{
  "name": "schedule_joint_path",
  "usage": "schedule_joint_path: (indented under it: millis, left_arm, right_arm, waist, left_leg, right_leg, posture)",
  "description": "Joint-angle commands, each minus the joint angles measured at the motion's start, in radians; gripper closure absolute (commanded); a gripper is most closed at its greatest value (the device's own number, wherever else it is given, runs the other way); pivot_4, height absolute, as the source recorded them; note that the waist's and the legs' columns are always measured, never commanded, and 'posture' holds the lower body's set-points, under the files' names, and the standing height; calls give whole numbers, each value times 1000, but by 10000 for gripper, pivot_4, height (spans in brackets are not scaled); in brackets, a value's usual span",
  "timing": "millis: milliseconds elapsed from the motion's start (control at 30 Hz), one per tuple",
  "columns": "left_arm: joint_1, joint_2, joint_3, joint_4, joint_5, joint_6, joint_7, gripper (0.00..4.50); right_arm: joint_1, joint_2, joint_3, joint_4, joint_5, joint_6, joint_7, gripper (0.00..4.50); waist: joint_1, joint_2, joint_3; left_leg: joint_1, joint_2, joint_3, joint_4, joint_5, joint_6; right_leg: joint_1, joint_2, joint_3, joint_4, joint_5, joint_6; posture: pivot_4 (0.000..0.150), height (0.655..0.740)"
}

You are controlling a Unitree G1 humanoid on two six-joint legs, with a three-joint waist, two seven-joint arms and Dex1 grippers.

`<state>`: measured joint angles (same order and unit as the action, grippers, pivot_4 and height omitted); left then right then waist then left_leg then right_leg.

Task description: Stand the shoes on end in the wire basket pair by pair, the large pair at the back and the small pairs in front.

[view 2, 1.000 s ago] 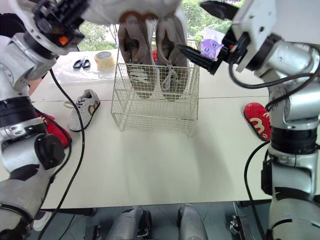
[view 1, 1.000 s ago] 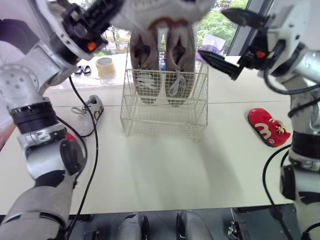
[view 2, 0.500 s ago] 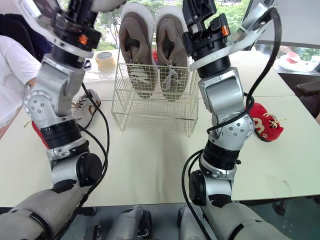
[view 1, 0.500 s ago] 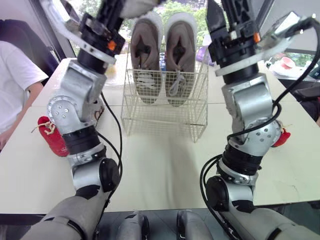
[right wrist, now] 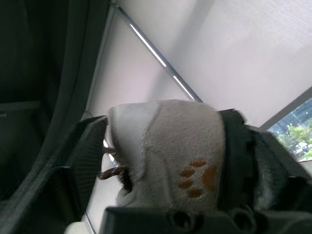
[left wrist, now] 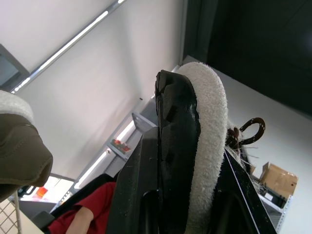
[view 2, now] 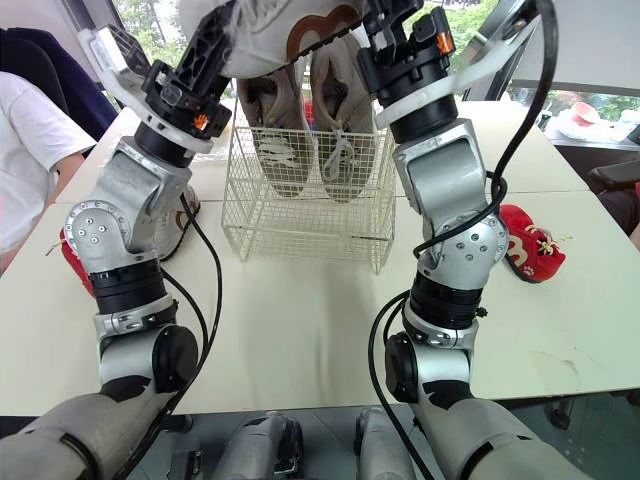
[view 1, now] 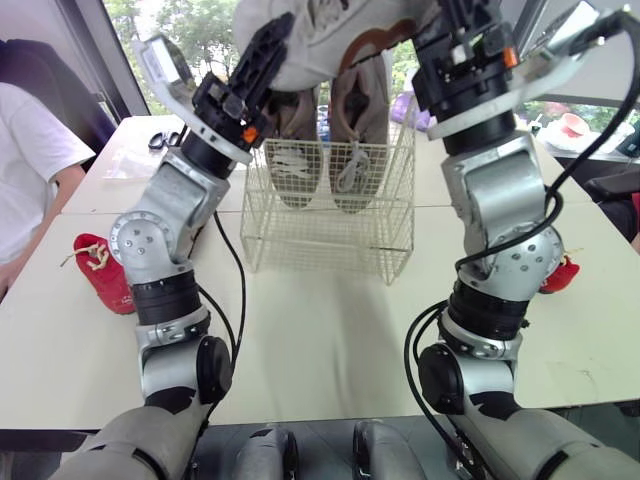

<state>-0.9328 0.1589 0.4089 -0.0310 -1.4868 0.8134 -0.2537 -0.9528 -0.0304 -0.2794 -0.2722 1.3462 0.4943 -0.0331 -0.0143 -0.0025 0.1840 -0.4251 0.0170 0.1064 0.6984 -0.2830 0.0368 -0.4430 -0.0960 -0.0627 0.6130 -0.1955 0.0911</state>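
A white fleecy small shoe (view 1: 330, 35) with brown trim and an orange paw print (right wrist: 195, 178) hangs high above the wire basket (view 1: 330, 215). My left gripper (view 1: 262, 45) is shut on one end of it, a black finger (left wrist: 173, 136) pressed to its edge. My right gripper (view 1: 455, 25) is closing on the other end. A large grey pair (view 1: 355, 115) stands on end at the back of the basket, partly hidden by the held shoe. One red small shoe (view 1: 102, 272) lies left of my left arm, another (view 2: 528, 245) right of my right arm.
A white small sneaker (view 2: 183, 215) lies on the table left of the basket, mostly behind my left arm. Scissors (view 1: 165, 140) lie at the far left of the table. A person in a white shirt (view 1: 30, 170) sits at the table's left edge.
The right gripper, open a second ago, has risen and is closing on the white shoe. Only the left arm now holds it, lower and in front of the grey pair. The camera has not shifted.
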Motion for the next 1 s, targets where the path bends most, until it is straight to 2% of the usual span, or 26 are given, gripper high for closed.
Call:
schedule_joint_path:
  millis: [33, 100, 167, 233, 300, 433, 467, 567, 667, 767, 833, 900, 1000]
  left_arm:
    - [9, 24, -12, -44, -16, -6, 6, 42094]
    - [19, 33, -23, -54, -12, -5, 6, 42094]
    - [28, 44, -35, -61, -4, 0, 1, 42094]
    - [57, 72, -49, -84, -16, 27, -21, 31828]
    - [93, 112, -54, -115, -31, 53, -14, 24033]
    - [153, 176, -51, -173, -65, 64, 30, 2814]
    - [166, 183, -52, -190, -74, 60, 44, 218]
    - [256, 273, -110, -329, 47, 84, 88, 218]
    - [345, 342, -133, -451, 157, 58, 129, 218]
    - [433, 333, -119, -537, 234, -5, 194, 218]
    - [478, 329, -123, -569, 267, -26, 208, 218]
    - [514, 325, -124, -576, 301, -50, 210, 218]
    - [539, 317, -115, -568, 316, -76, 205, 218]
  right_arm:
    - [-51, -3, 18, -43, 3, -22, 15, 22450]
    - [-54, -2, 22, -41, 2, -21, 17, 31123]
    - [-56, -2, 21, -38, 2, -21, 17, 36018]
    - [-61, -7, 20, -36, 4, -21, 15, 36395]
    - [-72, -20, 17, -32, 5, -19, 18, 36395]
    - [-95, -46, 7, -15, 11, -19, 26, 36395]
    - [-99, -50, 5, -15, 14, -20, 24, 36395]
    - [-135, -108, -17, 17, 11, -4, 37, 36395]
    - [-155, -262, -40, 63, -21, 45, 125, 36395]
    - [-112, -581, 0, 184, -201, 101, 468, 36395]
    - [-102, -720, 59, 267, -322, 75, 659, 36395]
    - [-117, -787, 127, 345, -439, 19, 807, 36395]
    - [-149, -806, 184, 439, -566, -61, 945, 36395]
  waist:
    - [0, 0, 0]
    - [0, 0, 0]
    - [0, 0, 0]
    - [0, 0, 0]
    - [-1, 0, 0]
    - [-3, 0, 0]
    - [-1, 0, 0]
    - [-2, 0, 0]
    - [4, 0, 0]
    - [10, 1, 0]
    - [6, 0, 0]
    - [0, 0, 0]
    - [-9, 1, 0]
  left_leg:
    - [0, 0, 0, 0, 0, 0]
    - [0, 0, 0, 0, 0, 0]
    - [0, 0, 0, 0, 0, 0]
    - [0, 0, 0, 0, 0, 0]
    - [0, 0, 0, 0, 0, 0]
    - [0, 1, 0, 0, 0, 0]
    - [0, 1, 0, 0, 0, 0]
    - [0, 0, 0, 0, 0, 0]
    - [0, 0, 0, 0, 0, 0]
    - [-1, -1, 0, 0, -4, 6]
    - [0, -1, 0, 0, -6, 9]
    - [-1, -1, 1, -1, -6, 10]
    - [1, 0, 3, -2, -6, 9]
  right_leg:
    - [0, 0, 0, 0, 0, 0]
    - [0, 0, 0, 0, 0, 0]
    - [0, 0, 0, 0, 0, 0]
    - [0, 0, 0, 0, 0, 0]
    - [0, 0, 0, 0, 0, 0]
    - [-1, 0, 0, 0, 0, 0]
    - [-1, 0, 0, 0, 0, 0]
    - [-1, 0, 0, 0, 0, 0]
    - [0, -1, 0, -1, 0, 0]
    - [0, -2, 0, -3, -2, -4]
    - [1, -2, 0, -5, -2, -4]
    - [1, -2, 1, -7, -2, -4]
    - [0, -1, 1, -7, -2, -4]
  posture:
    - [1500, 7400]
    - [1500, 7400]
    - [1500, 7400]
    - [1500, 7400]
    - [1500, 7400]
    - [1500, 7400]
    - [1500, 7400]
    - [1500, 7400]
    - [1500, 7400]
    - [1500, 7400]
    - [1500, 7400]
    - [1500, 7400]
    - [1500, 7400]
